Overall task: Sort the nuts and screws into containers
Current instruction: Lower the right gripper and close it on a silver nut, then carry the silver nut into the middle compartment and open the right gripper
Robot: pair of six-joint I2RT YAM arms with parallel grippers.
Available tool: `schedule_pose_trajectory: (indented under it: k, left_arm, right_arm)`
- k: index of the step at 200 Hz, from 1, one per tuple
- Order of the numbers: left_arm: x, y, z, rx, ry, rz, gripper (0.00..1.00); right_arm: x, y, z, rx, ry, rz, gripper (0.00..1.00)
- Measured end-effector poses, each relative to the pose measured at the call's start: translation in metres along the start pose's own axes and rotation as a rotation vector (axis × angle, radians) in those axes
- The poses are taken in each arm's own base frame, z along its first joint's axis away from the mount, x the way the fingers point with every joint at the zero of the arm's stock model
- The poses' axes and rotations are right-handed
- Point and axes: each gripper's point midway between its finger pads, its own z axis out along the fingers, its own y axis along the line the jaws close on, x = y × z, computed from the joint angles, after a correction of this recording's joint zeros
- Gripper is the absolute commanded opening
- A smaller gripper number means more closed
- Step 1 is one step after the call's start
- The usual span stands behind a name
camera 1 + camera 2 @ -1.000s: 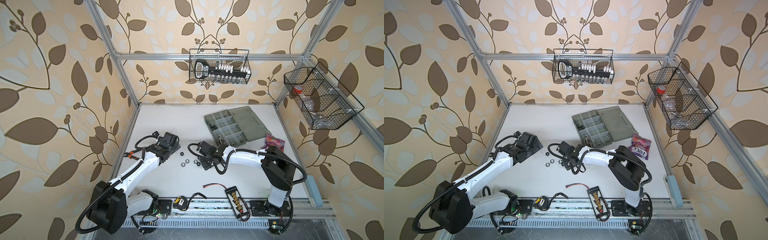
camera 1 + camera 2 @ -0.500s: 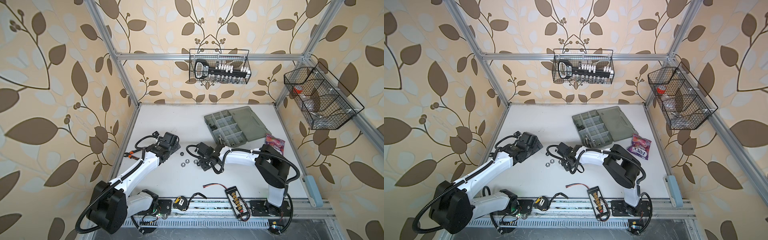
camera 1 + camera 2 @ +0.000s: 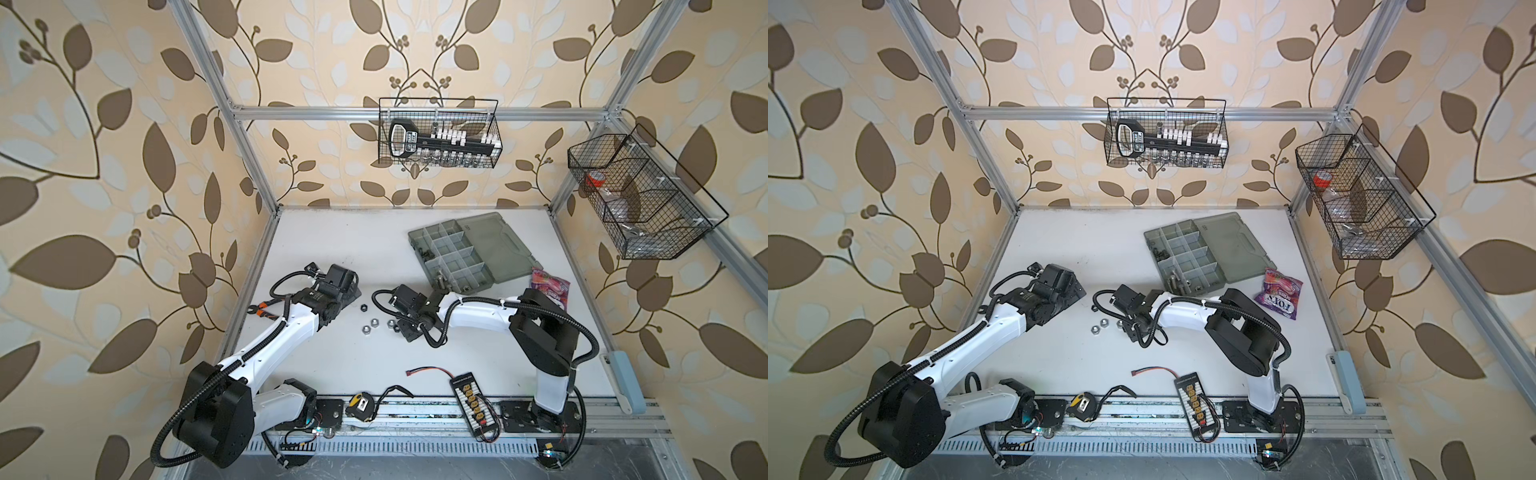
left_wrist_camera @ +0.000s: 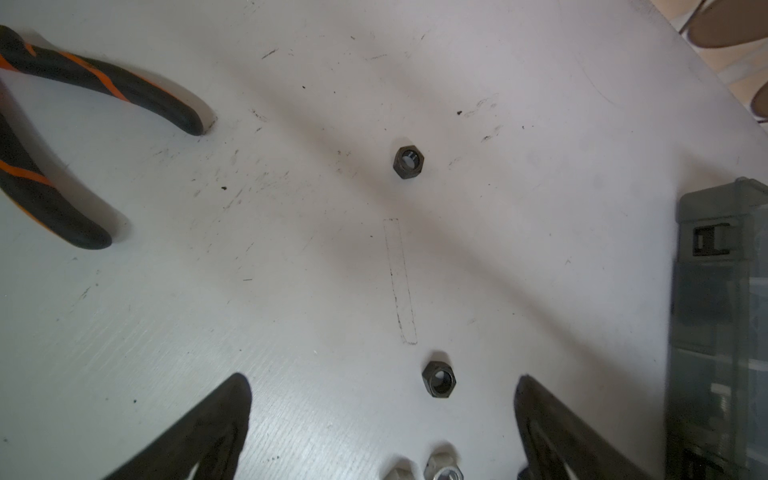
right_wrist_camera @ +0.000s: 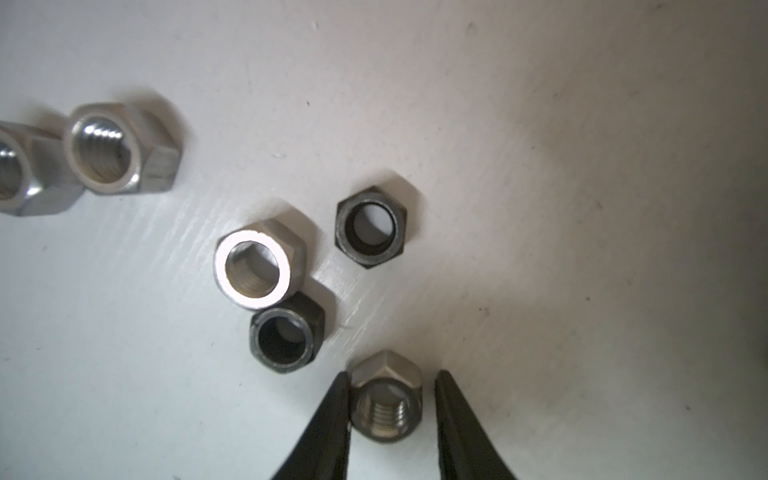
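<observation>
Several loose nuts lie mid-table, silver [image 3: 374,322] and black [image 3: 363,307]. In the right wrist view my right gripper [image 5: 392,374] straddles a silver nut [image 5: 386,403] that rests on the table: one finger touches it, the other stands a small gap off, so the gripper is open. Two black nuts [image 5: 371,227] and more silver nuts [image 5: 259,264] lie just beyond. My left gripper [image 4: 382,378] hangs wide open over the table, with a black nut [image 4: 439,379] between its fingers, untouched. The grey case of containers [image 3: 457,253] lies open at the back right, with silver screws [image 3: 440,276] in a near compartment.
Orange-and-black pliers [image 4: 83,75] lie left of the left arm. A candy bag [image 3: 550,286] sits right of the case. A tape measure [image 3: 359,405] and a connector board [image 3: 469,395] lie at the front edge. Wire baskets [image 3: 438,133] [image 3: 640,195] hang on the walls.
My right gripper has sunk slightly at the cluster of nuts and its jaws have narrowed around a silver nut. The left arm has stayed still.
</observation>
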Motion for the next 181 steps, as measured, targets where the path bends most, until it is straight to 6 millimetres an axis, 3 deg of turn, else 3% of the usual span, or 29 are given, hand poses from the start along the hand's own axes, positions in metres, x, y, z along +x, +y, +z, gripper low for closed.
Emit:
schedule_pose_trajectory:
  k: [49,138,159,181]
  left_arm:
    - [0.0,0.0,0.0,0.0,0.0,-0.001,0.99]
    - [0.0,0.0,0.0,0.0,0.0,-0.001,0.99]
    - [0.0,0.0,0.0,0.0,0.0,0.0,0.99]
    - [0.0,0.0,0.0,0.0,0.0,0.0,0.99]
  right_arm:
    - [0.001,0.001,0.0,0.0,0.003,-0.003,0.23]
    - [0.002,-0.003,-0.003,0.023,0.012,-0.002,0.16]
    - [-0.004,-0.009,-0.011,0.027,-0.006,0.009,0.15]
    - [-0.021,-0.028,-0.03,0.03,-0.06,0.059,0.15]
